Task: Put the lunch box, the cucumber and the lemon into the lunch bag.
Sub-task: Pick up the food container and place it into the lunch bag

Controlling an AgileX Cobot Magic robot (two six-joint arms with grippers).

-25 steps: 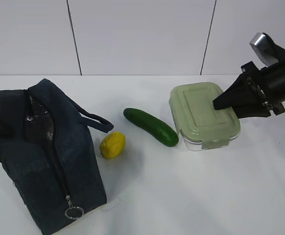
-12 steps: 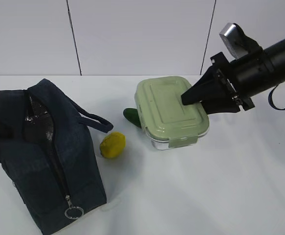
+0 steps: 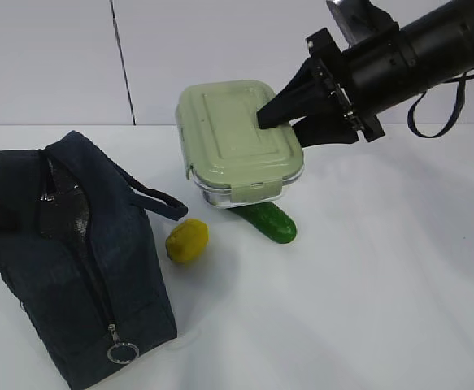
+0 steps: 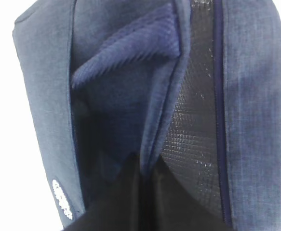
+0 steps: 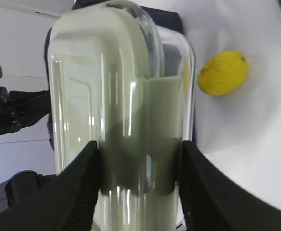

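Now the right gripper [image 3: 289, 118] has its jaws clamped on one end of the lunch box [image 3: 237, 138], held clear of the bench [image 3: 383, 284] above the cucumber [image 3: 269, 221], with the lemon [image 3: 187, 240] nearby. The left gripper's jaws are pinched shut at the lunch bag [image 3: 82, 260], apparently holding its mouth open. Next, I judge, the box must travel over that gap and go down level.

This looks like a robotics lab set up for tests, not a home or kitchen. A plain white bench [image 3: 383, 309] stands against a bare white panelled wall [image 3: 228, 57] with thin dark seams, and a black robot arm [image 3: 432, 49] reaches over it.
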